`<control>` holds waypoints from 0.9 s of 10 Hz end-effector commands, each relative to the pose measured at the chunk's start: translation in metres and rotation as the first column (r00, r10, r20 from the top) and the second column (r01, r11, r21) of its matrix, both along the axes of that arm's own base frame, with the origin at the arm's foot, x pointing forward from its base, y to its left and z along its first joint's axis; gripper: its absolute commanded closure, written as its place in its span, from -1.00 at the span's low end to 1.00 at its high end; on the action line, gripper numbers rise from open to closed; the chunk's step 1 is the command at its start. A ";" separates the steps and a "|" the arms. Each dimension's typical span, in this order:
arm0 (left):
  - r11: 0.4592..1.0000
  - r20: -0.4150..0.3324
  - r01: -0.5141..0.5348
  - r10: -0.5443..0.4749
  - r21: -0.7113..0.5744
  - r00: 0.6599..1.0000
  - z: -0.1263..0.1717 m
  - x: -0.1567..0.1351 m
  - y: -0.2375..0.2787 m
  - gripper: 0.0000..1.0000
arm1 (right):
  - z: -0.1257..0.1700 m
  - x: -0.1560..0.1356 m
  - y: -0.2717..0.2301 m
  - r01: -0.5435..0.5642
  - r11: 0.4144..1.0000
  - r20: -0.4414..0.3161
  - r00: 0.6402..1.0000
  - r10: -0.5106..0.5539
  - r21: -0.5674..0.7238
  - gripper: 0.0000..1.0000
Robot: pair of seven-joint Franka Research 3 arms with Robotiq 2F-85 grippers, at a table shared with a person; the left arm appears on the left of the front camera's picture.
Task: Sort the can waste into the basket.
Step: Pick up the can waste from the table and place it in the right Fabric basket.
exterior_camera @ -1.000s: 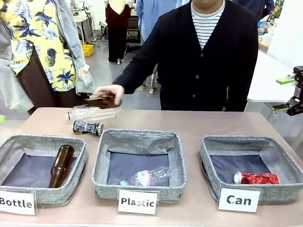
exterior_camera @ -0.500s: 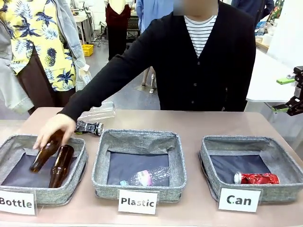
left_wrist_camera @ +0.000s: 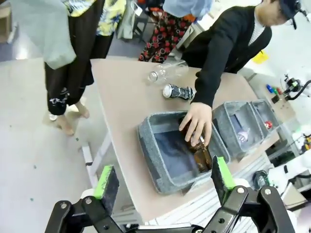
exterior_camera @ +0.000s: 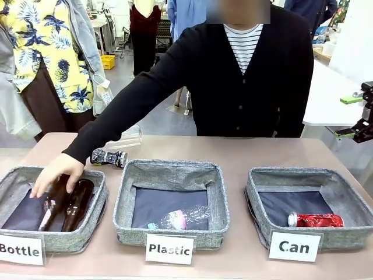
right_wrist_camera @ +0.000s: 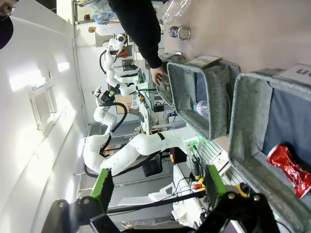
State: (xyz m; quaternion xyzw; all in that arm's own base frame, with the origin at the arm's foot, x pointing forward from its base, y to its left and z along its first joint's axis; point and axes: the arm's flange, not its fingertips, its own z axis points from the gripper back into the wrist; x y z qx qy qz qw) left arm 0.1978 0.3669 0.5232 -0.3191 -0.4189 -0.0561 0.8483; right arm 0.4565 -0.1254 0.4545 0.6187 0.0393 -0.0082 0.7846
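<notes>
- Front view: red can (exterior_camera: 315, 220) lay in the basket (exterior_camera: 256, 201); black can (exterior_camera: 108, 157) on table (exterior_camera: 262, 154), beside clear bottle (exterior_camera: 125, 139).
- Left gripper (left_wrist_camera: 164, 179) and right gripper (right_wrist_camera: 158, 185) spread, empty.
- Reaching in, I could strike the person's arm (exterior_camera: 134, 105).

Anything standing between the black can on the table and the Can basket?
Yes. The person's forearm stretches right beside the black can, hand in the Bottle basket. The Plastic basket stands between that can and the Can basket; the can would have to pass over or behind it.
</notes>
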 end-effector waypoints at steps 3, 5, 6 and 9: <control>1.000 -0.014 0.000 0.001 0.026 1.000 0.005 0.022 -0.016 -1.00 | 0.003 0.001 -0.002 -0.018 1.000 0.018 1.000 0.018 -0.002 -1.00; 0.995 -0.043 0.014 -0.010 0.095 0.999 0.022 0.041 -0.047 -1.00 | 0.003 0.001 -0.002 -0.018 1.000 0.018 1.000 0.018 -0.002 -1.00; 0.988 -0.091 0.026 -0.012 0.155 0.996 0.032 0.060 -0.073 -1.00 | 0.003 0.001 -0.002 -0.018 1.000 0.018 1.000 0.018 -0.002 -1.00; 0.923 -0.169 0.139 -0.082 0.360 0.982 0.047 0.128 -0.185 -1.00 | 0.003 0.001 -0.002 -0.018 1.000 0.018 1.000 0.018 -0.002 -1.00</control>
